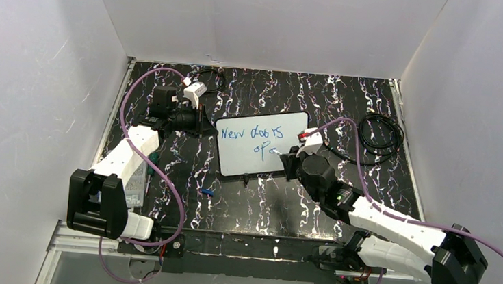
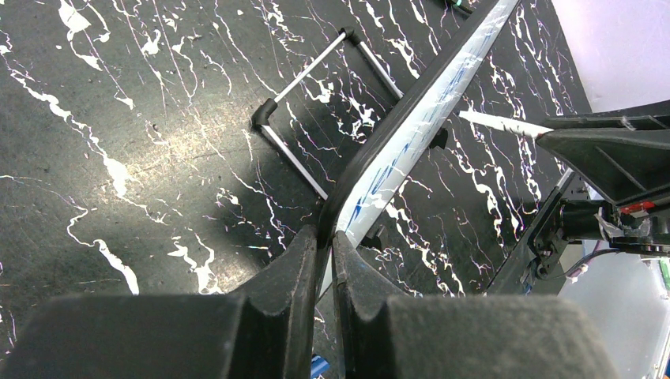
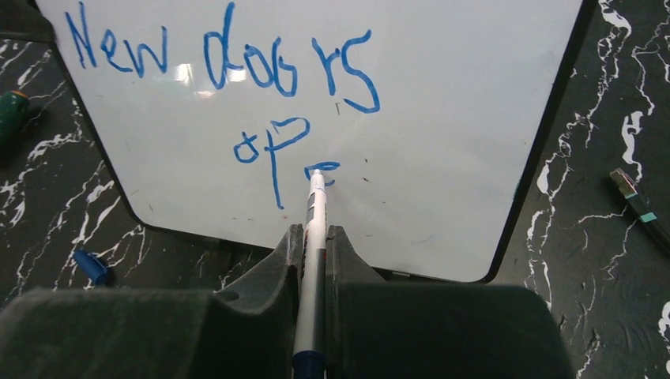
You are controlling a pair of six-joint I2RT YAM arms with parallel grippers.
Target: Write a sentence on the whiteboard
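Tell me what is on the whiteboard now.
On the whiteboard, the blue sentence reads "New doors", then "op" beneath. The marker tip, held by the right gripper, hides part of the next letter.

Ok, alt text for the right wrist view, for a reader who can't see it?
The right gripper is shut on a marker whose tip meets the whiteboard at a half-formed letter. Blue writing reads "New doors", with "op" below.

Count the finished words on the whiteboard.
2: "New" at the top left of the whiteboard, "doors" just right of it. A third word below is only started.
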